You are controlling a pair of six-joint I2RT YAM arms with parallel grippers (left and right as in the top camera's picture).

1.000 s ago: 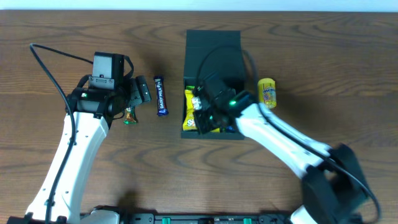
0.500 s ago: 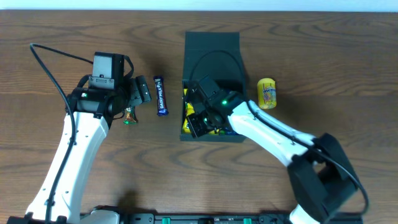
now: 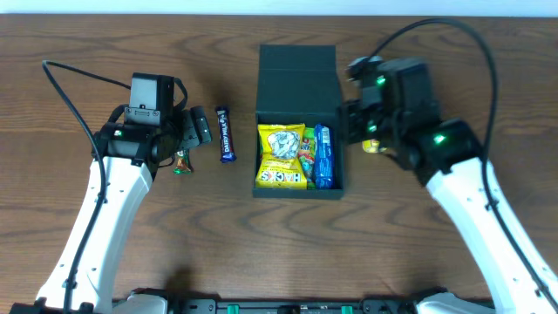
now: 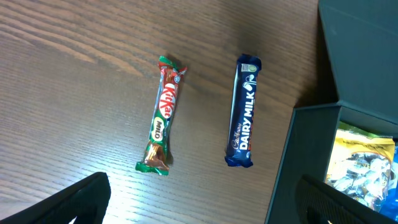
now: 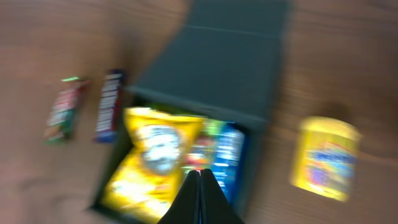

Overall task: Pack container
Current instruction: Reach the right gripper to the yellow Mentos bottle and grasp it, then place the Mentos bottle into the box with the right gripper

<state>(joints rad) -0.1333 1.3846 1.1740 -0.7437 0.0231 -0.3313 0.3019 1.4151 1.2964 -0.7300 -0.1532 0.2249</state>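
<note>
Container sits at table centre, its flap lid lying open toward 12 o'clock. Inside are a yellow snack bag and a blue packet.

Dairy Milk bar lies at the container's 9 o'clock. KitKat bar lies beyond it, the two apart. Yellow tub is at the container's 3 o'clock.

Left gripper is spread wide and empty, above the two bars. Right gripper has its fingers pressed together and looks empty, though the view is blurred.

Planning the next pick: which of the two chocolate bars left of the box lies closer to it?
The blue Dairy Milk bar; the red-and-green KitKat bar lies farther from the dark teal box.
</note>
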